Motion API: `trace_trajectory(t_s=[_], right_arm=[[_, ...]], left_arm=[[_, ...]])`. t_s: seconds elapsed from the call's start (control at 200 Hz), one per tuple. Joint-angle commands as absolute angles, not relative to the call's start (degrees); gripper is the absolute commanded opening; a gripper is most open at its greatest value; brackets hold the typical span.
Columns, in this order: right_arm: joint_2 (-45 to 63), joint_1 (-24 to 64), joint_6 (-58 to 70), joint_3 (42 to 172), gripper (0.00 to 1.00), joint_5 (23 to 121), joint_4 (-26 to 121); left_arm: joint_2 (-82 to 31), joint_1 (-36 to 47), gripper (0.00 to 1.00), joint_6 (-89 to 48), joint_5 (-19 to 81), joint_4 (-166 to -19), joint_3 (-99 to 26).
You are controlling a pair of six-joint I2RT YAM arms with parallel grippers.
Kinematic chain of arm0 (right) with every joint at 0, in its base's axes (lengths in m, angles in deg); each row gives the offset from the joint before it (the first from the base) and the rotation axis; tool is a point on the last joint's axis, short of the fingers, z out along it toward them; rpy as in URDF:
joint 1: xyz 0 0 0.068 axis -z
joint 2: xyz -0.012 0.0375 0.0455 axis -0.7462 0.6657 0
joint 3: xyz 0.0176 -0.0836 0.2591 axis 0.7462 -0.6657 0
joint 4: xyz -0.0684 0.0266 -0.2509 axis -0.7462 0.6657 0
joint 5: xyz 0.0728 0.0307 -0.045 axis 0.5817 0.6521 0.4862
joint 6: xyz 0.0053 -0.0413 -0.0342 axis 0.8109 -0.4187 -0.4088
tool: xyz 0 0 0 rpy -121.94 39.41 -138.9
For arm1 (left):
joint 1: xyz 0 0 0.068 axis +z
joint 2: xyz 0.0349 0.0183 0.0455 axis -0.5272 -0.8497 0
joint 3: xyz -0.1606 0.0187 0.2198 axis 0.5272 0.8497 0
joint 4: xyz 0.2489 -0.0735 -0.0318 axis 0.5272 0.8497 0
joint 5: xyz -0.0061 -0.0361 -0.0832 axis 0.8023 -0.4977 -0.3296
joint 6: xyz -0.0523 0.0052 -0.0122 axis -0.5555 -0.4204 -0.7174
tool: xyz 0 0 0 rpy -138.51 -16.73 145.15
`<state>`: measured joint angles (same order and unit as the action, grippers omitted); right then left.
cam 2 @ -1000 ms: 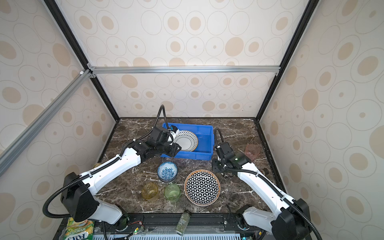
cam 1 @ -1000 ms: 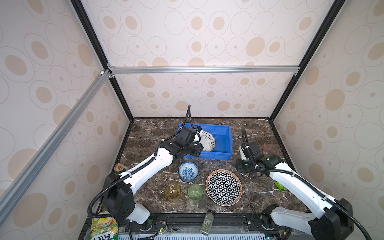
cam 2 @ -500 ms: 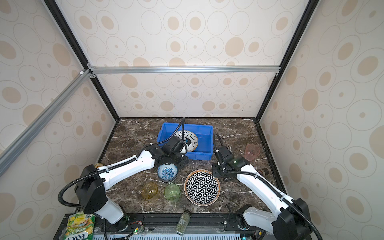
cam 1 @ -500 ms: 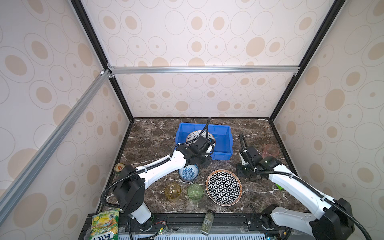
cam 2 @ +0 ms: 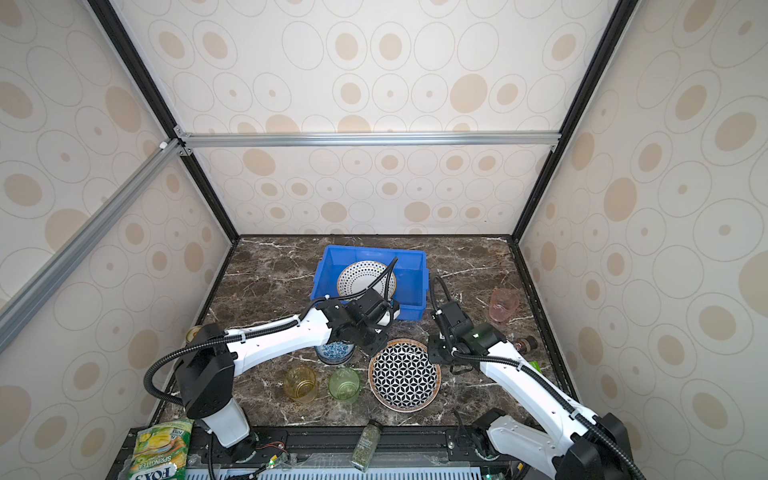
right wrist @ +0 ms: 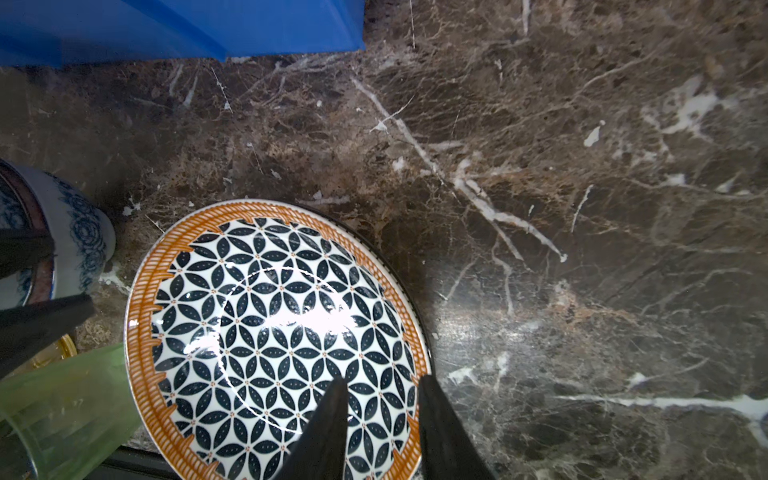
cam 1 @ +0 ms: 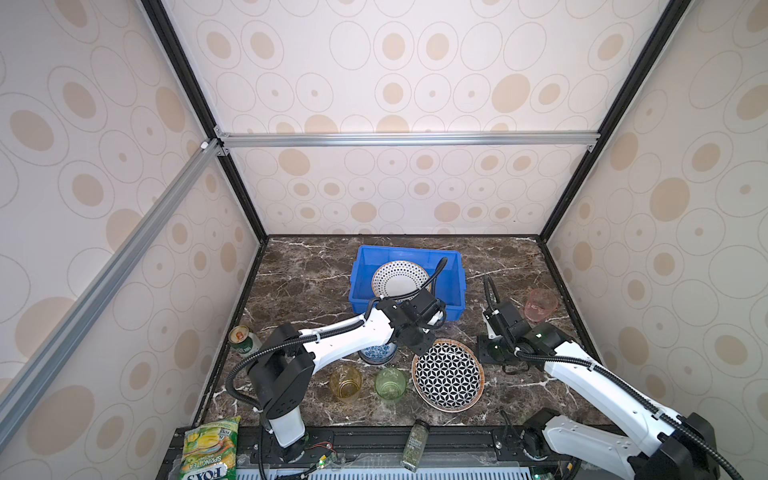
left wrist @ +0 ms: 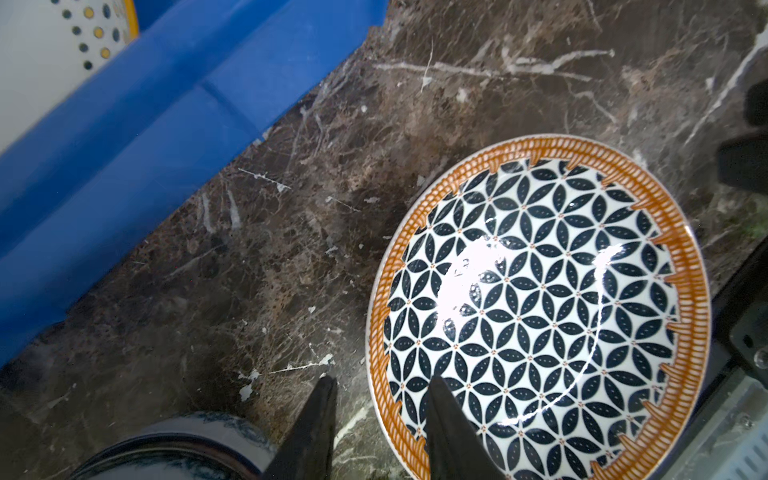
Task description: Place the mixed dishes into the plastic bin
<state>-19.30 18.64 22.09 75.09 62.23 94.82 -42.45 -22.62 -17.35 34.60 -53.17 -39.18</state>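
Note:
The black geometric plate point(cam 1: 448, 374) point(left wrist: 540, 299) point(right wrist: 274, 332) lies flat on the marble in front of the blue plastic bin point(cam 1: 409, 250). A dotted plate point(cam 1: 397, 277) lies inside the bin. My left gripper point(left wrist: 381, 380) point(cam 1: 420, 344) is open at the geometric plate's left rim, one finger over the table and one over the pattern. My right gripper point(right wrist: 381, 378) point(cam 1: 487, 353) is open at the opposite rim, which runs under the gap between its fingers. A blue floral bowl point(cam 1: 376, 353) sits partly under the left arm. Yellow point(cam 1: 345, 382), green point(cam 1: 390, 384) and pink point(cam 1: 540, 305) tumblers stand on the table.
A tin can point(cam 1: 243, 338) stands by the left wall. A spice jar point(cam 1: 414, 444) lies on the front rail, with a snack bag point(cam 1: 210, 451) at the front left corner. Patterned walls enclose the table on three sides.
My left gripper has swung out of the bin, leaving the dotted plate there, and come down to the geometric plate's left rim. My right gripper has edged closer to the plate's right rim.

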Motion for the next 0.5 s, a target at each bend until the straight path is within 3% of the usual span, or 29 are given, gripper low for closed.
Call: trace_trajectory(t_s=[0.0,0.495], right_arm=[[-20.6,18.1,22.8,74.4,0.33,62.2,96.9],[-21.0,18.0,23.3,73.0,0.34,62.9,97.0]], left_arm=[[-43.2,-23.8,0.37,-16.6,34.5,-51.1,-40.4],[-46.0,-25.1,0.37,-17.6,36.0,-49.6,-39.6]])
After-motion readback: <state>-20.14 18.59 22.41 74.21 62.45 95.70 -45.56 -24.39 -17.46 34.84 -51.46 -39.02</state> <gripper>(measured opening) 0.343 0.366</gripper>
